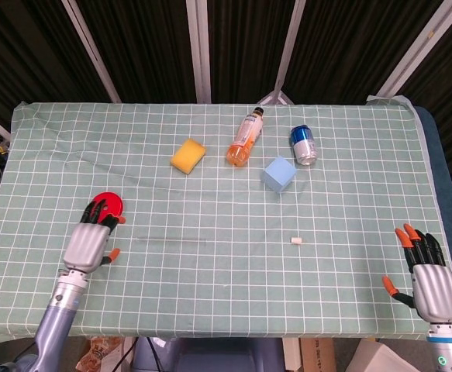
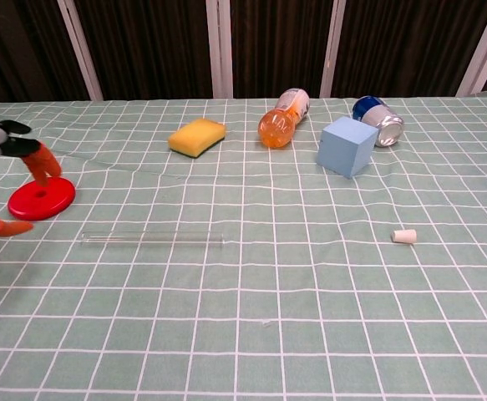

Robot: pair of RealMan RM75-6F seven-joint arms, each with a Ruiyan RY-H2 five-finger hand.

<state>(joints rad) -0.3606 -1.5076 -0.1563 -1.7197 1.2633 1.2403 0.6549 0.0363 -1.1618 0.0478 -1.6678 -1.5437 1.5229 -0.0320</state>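
Near the table's [image 1: 210, 310] left edge, the left hand [image 1: 90, 242], fingers spread and holding nothing, hovers over the red disc [image 1: 111, 201], lying flat beneath its fingertips, with the right hand [image 1: 431, 283] well apart.

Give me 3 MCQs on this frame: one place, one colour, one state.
1. The left hand is nearest to: A red disc B can C sponge
2. The cube is: A yellow B light blue C red
3. The bottle is: A upright B lying on its side C held

Answers: 1 A, its fingers hang over the disc. 2 B, pale blue in both views. 3 B, it lies flat on the tablecloth with no hand near.
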